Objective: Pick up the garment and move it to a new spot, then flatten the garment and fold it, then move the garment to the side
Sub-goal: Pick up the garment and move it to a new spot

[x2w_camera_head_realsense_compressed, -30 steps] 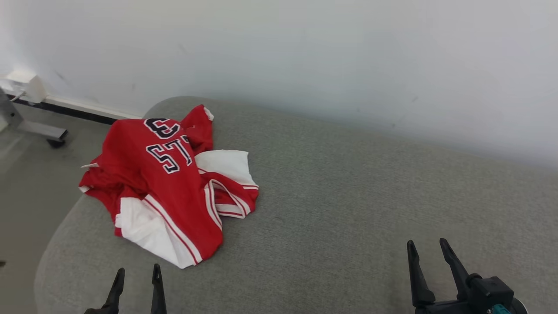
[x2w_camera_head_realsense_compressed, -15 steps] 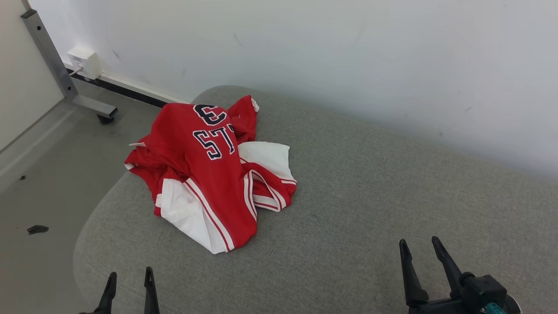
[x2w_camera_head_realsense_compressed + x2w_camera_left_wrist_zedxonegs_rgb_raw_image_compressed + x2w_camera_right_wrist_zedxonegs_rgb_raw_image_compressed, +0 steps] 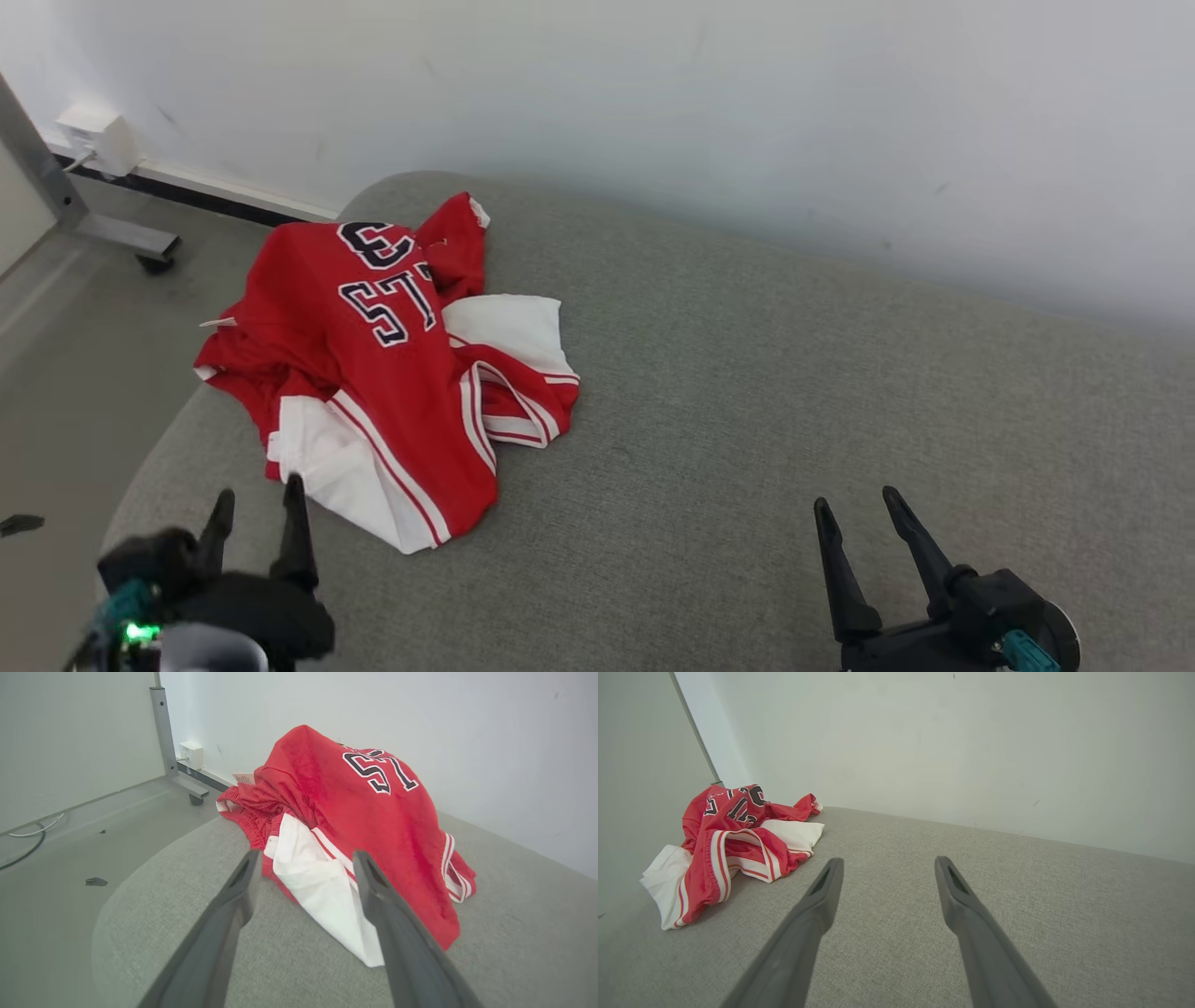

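So the red and white garment is sitting in a crumpled heap on the grey padded surface, right by its rounded corner. It has dark number and letter print on the red part, white panels with red stripes, and a small tag sticking out on the far side.

The left end effector is wide open and holding nothing. The garment is just ahead of its fingertips, and in the left wrist view the white lower edge of the cloth sits right between the two fingers. I can't tell if the tips actually touch the fabric, but it looks like a small gap.

The right end effector is open too and also empty, hovering over bare grey fabric. From there the garment is well apart, ahead and off to its left.

Beyond the left end effector, past the garment, there's a white wall, a metal frame leg on a caster and a white socket box. A small dark scrap lies on the floor off to its left.
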Robot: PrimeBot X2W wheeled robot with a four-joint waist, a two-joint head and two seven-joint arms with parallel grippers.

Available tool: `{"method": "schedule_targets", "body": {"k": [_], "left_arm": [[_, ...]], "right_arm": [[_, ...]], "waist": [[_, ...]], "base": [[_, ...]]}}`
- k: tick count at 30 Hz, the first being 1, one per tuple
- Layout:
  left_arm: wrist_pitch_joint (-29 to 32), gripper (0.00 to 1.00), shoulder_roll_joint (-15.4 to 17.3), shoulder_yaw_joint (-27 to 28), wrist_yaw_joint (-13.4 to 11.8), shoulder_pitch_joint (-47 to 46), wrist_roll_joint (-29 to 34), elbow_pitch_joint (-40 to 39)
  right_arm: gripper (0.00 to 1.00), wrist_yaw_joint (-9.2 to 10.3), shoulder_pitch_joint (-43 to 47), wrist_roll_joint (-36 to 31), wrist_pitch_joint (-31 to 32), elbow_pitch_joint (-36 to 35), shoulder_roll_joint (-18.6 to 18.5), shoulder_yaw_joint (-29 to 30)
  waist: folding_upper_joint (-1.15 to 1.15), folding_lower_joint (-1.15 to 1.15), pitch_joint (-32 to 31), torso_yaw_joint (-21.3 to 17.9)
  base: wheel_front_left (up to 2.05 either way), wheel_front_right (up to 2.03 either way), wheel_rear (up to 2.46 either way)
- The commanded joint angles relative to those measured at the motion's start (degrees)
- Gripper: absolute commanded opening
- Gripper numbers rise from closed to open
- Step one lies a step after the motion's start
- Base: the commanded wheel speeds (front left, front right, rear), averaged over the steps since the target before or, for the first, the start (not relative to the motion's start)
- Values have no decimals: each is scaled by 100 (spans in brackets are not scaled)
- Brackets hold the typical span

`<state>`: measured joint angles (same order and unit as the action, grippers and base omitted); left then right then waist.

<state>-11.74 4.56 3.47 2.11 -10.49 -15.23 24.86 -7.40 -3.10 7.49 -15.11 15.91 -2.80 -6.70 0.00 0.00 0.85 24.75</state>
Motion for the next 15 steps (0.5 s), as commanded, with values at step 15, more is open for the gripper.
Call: {"method": "schedule_targets", "body": {"k": [15], "left_arm": [[3182,100,1243,1264,242,-2630,-2206,1303]], "right_arm": [[100,-11,-670,30,-6,-107,-13,-787]], "waist": [[0,0,1243,-2092]], "base": [[0,0,0]]}}
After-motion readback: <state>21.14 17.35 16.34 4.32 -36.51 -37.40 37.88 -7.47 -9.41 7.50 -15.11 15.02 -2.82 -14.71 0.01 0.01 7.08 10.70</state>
